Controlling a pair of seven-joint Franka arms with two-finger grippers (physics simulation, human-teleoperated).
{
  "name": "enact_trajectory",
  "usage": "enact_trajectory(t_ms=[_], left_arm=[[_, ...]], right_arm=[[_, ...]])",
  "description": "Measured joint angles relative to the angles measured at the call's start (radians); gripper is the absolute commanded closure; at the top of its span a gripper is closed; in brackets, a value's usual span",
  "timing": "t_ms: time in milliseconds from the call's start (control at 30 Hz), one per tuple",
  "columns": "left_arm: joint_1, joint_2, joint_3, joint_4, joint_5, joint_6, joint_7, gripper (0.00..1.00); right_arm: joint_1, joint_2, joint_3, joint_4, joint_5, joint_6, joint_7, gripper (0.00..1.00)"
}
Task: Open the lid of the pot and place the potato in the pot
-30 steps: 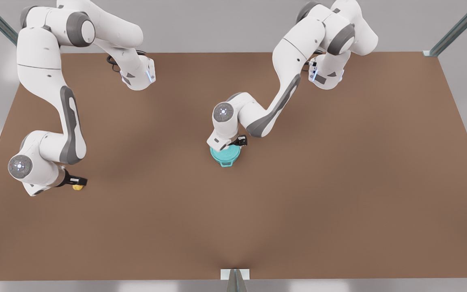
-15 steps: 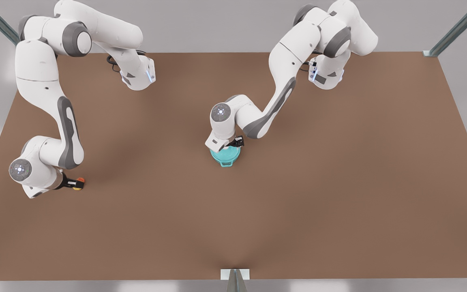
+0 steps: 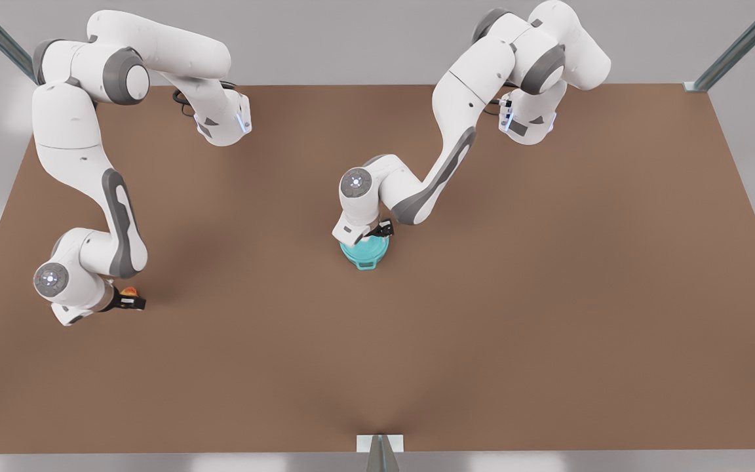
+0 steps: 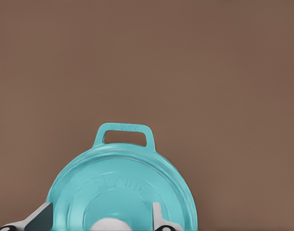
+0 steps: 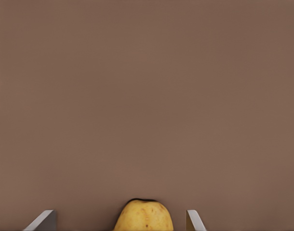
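Left gripper (image 3: pixel 383 231) over mid-worktop (image 3: pixel 482 295) pot (image 3: pixel 365 254), jaws apart flanking lid (image 4: pixel 123 192) knob (image 4: pixel 110 224), embossed lettering unreadable; right gripper (image 3: pixel 134 302) jaws apart around potato (image 5: pixel 143 216) at front view's left.

Pot (image 3: pixel 366 254) sat near table (image 3: pixel 548 295) centre, pot lid (image 4: pixel 123 192) on it. Left gripper (image 3: pixel 383 231) directly over lid, fingers either side of the knob. Potato (image 3: pixel 129 292) well apart toward front view's left, between fingers of right gripper (image 3: pixel 132 302).
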State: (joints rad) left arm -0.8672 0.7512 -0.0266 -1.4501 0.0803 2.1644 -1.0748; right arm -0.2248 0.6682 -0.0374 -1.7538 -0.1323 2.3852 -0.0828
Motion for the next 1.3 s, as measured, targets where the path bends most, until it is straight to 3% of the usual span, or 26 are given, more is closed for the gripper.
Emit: enact_trajectory(t_ms=[133, 300, 467, 633, 800, 900, 933, 1100, 1167, 1233, 1300], left_arm=[[-0.005, 0.0, 0.0, -0.004, 0.0, 0.0, -0.007, 0.02], [-0.006, -0.001, 0.002, -0.006, 0.004, -0.003, -0.014, 0.43], [0.004, -0.007, 0.003, -0.001, 0.004, -0.015, -0.018, 0.51], [0.077, -0.015, 0.008, 0.045, 0.005, -0.067, -0.007, 0.51], [0.318, 0.004, 0.01, 0.064, 0.005, -0.102, 0.062, 0.51], [0.373, 0.084, 0.024, 0.069, 0.006, -0.056, 0.115, 0.5], [0.378, 0.103, 0.027, 0.075, 0.005, -0.037, 0.132, 0.0], [0.403, 0.104, 0.028, 0.1, -0.002, 0.012, 0.206, 0.0], [0.467, 0.055, 0.022, 0.222, -0.027, -0.065, 0.245, 0.0], [0.637, -0.058, 0.023, 0.258, -0.095, -0.171, 0.341, 0.0], [0.707, -0.319, 0.028, 0.046, -0.117, -0.246, 0.423, 0.0]], right_arm=[[-0.037, -0.001, 0.012, -0.001, 0.0, 0.006, -0.019, 0.0], [-0.045, 0.006, 0.016, -0.002, 0.0, 0.009, -0.04, 0.0], [-0.045, 0.008, 0.016, -0.025, 0.0, 0.011, -0.056, 0.0], [-0.044, 0.001, 0.017, -0.047, 0.0, 0.012, -0.068, 0.0], [-0.043, -0.007, 0.017, -0.065, 0.0, 0.014, -0.076, 0.01], [-0.043, -0.006, 0.017, -0.066, 0.0, 0.016, -0.08, 0.08], [-0.043, -0.004, 0.017, -0.066, 0.0, 0.017, -0.08, 0.09], [-0.045, -0.001, 0.017, -0.065, 0.0, 0.022, -0.084, 0.15], [-0.046, 0.0, 0.017, -0.064, 0.0, 0.023, -0.085, 0.19], [-0.047, 0.001, 0.017, -0.064, 0.0, 0.024, -0.087, 0.27], [-0.047, 0.004, 0.017, -0.064, 0.001, 0.025, -0.088, 0.33]])
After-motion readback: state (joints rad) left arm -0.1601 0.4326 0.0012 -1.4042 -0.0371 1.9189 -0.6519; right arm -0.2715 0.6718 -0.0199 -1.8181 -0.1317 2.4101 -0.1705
